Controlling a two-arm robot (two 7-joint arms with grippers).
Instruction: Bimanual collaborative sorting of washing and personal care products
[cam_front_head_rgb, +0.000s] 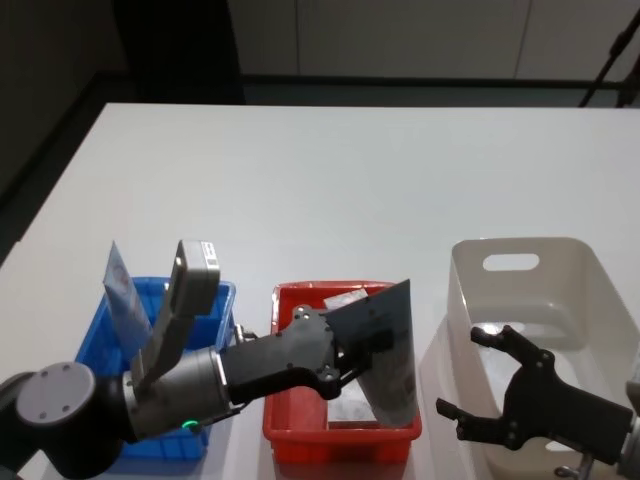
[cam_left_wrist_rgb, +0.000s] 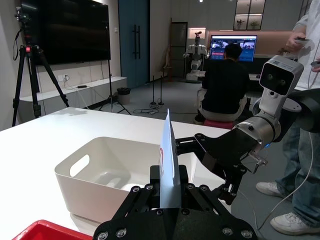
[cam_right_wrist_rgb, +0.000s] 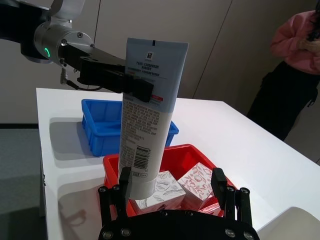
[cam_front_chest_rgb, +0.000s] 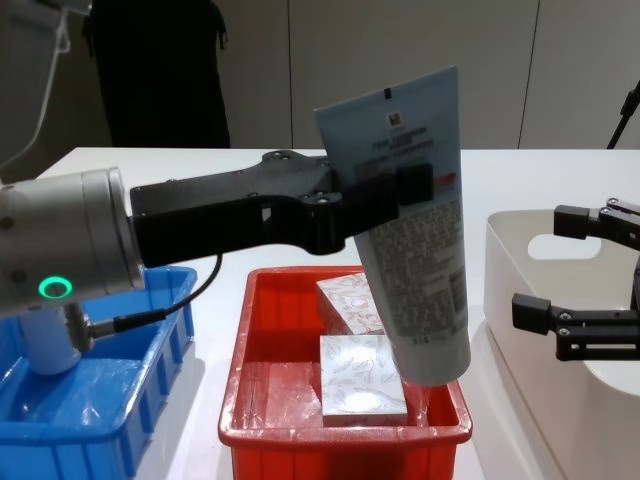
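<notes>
The pale blue tube (cam_front_chest_rgb: 410, 230) looks light, soft and smooth. I think it would squash and slip if pinched hard in the middle. The best places to hold it are likely the flat sealed end or the firm part by the cap.

The left hand (cam_front_chest_rgb: 400, 190) is closed on the tube, just under its flat end. The tube hangs cap down and leans a little. It is over the 3 o'clock side of the red crate (cam_front_chest_rgb: 240, 380), just above the white boxes (cam_front_chest_rgb: 360, 390).

In the head view, the left arm comes in from 8 o'clock, over the blue crate (cam_front_head_rgb: 90, 345), and reaches sideways toward 3 o'clock.

The right hand (cam_front_head_rgb: 462, 372) is at 4 o'clock, over the white tub (cam_front_head_rgb: 590, 270). It is wide open and holds nothing. Its fingers (cam_front_head_rgb: 490, 338) point toward the tube, near it but not touching.
</notes>
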